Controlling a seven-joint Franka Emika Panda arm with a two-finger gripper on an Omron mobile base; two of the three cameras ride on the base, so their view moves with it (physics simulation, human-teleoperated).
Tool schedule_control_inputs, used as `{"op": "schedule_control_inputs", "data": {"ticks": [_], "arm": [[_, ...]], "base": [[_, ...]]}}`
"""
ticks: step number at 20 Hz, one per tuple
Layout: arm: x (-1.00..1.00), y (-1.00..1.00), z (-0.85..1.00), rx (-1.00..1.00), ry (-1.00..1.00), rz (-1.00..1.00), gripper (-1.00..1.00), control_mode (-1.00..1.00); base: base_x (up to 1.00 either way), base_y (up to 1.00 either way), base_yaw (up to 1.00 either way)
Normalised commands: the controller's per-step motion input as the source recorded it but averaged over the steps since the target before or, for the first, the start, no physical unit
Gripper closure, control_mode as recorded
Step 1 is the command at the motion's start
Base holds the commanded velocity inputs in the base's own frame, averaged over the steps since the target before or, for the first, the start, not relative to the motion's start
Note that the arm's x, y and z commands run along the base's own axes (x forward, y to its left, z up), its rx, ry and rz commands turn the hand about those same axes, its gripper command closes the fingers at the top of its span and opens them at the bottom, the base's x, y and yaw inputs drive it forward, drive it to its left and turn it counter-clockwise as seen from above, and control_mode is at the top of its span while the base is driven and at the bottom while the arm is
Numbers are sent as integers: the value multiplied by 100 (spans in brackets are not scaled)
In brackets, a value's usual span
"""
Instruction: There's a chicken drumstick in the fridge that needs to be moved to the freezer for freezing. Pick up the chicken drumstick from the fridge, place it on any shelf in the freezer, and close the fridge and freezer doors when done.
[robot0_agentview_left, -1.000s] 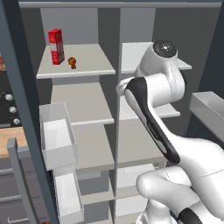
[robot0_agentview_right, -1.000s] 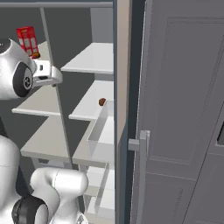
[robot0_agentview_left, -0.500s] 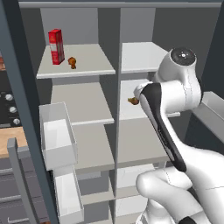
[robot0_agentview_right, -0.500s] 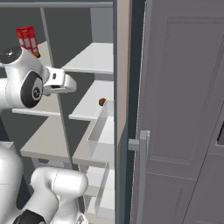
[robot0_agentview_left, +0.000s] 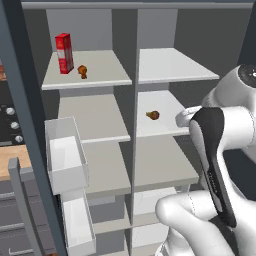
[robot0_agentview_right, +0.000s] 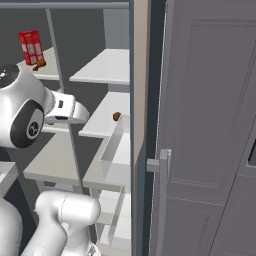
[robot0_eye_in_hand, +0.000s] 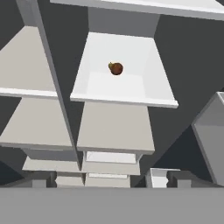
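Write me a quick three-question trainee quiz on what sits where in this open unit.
1. True or false: the drumstick lies beside the red carton on the top left shelf.
2. The darker lump lies on: A) the top right shelf, B) the second right shelf from the top, C) a door bin.
3. How many items stand or lie on the top left shelf?

Key: 1 true; 2 B; 3 two.
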Motion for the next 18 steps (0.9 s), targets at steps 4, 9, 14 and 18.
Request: {"op": "schedule_control_inputs", "data": {"ticks": [4, 9, 14, 18], "arm": [[-71, -2, -1, 6, -1, -1, -100, -100], [-8, 9, 0, 0, -3, -1, -100, -100], [-20, 0, 0, 0, 0, 0, -100, 100], [0, 0, 0, 0, 0, 0, -100, 100]], "base": [[0, 0, 0], [0, 0, 0], [-26, 0, 0], [-82, 20, 0]]}}
